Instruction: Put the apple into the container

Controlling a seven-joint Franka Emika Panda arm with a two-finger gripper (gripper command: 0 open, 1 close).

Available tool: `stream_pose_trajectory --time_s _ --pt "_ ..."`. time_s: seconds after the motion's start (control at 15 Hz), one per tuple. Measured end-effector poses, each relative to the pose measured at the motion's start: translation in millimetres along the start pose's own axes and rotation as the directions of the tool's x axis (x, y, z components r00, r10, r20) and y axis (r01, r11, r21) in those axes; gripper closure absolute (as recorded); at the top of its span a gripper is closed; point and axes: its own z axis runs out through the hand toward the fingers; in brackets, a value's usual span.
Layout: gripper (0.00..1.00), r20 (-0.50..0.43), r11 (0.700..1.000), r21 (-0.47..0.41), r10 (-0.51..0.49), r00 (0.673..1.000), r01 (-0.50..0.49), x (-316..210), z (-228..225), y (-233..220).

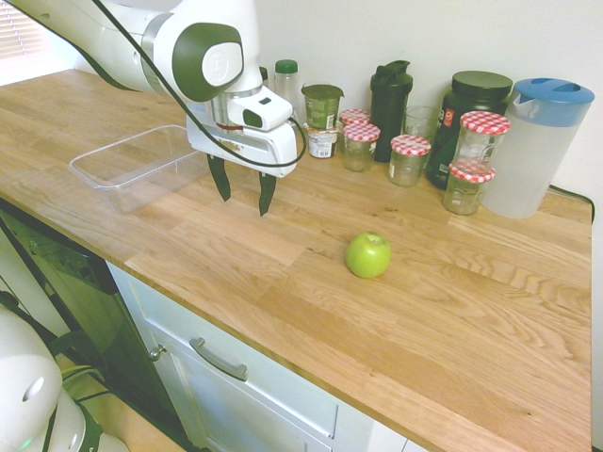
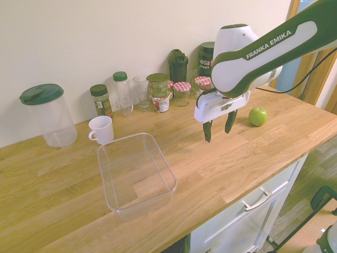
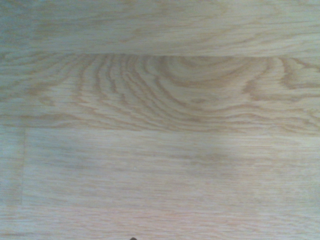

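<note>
Hanging over the bare wooden counter [image 1: 452, 311], the claw [image 1: 244, 193] points down with its two dark fingers [image 1: 268, 192] spread apart, holding nothing and touching nothing. The wrist view shows only wood grain. White letters on the arm [image 2: 274, 42] say FRANKA EMIKA. The green apple [image 1: 368, 254] sits alone on the wood, well back from the front edge, with open room all around. The clear container [image 2: 136, 174] rests on the claw's other side, empty. Jars [image 1: 411, 157] and bottles line the wall; one dark tub [image 2: 206, 57] reads "vega SPORT".
</note>
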Motion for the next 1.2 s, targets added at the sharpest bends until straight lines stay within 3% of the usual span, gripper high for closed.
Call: stream_pose_trajectory --time_s 0.2,0.33,0.6,1.0,1.2 --pt "0.00 -0.008 1.000 0.009 -0.002 1.000 0.002 4 -6 -1" --pt "0.00 -0.021 0.999 0.029 -0.015 1.000 0.015 22 -36 0" --pt "0.00 -0.076 0.990 0.011 -0.139 0.987 0.140 101 -103 61" --pt "0.00 -0.012 0.965 -0.038 -0.262 0.965 0.261 160 -64 128" --pt "0.00 0.013 0.960 -0.047 -0.274 0.962 0.275 172 -44 145"
